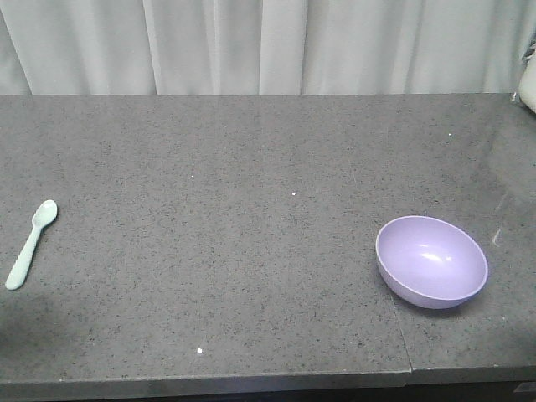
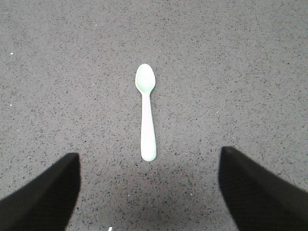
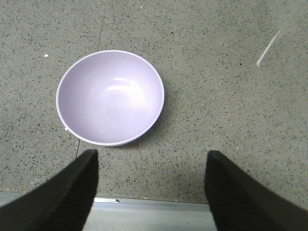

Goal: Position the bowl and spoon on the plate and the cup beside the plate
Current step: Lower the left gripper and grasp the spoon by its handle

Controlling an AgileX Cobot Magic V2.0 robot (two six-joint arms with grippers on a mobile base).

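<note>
- Exterior front-facing view: the spoon (image 1: 31,243) lies flat at the far left of the frame on the grey speckled table (image 1: 251,251), its scoop end toward the curtain (image 1: 268,42). The bowl (image 1: 431,260) sits upright at lower right, well apart from it.
- A pale object (image 1: 529,88) at the upper right edge is cut off by the frame, and too little shows to name it.
- Left wrist-mounted view: the left gripper (image 2: 149,163) has its jaws wide apart, holding nothing. The spoon is centred, handle toward the camera. The lower edge cuts off both fingers.
- Right wrist-mounted view: the right gripper (image 3: 151,159) is likewise spread and empty. The bowl lies upper left of centre, over a table seam (image 3: 102,29). A thin pale streak (image 3: 268,48) at upper right is hard to make out.
</note>
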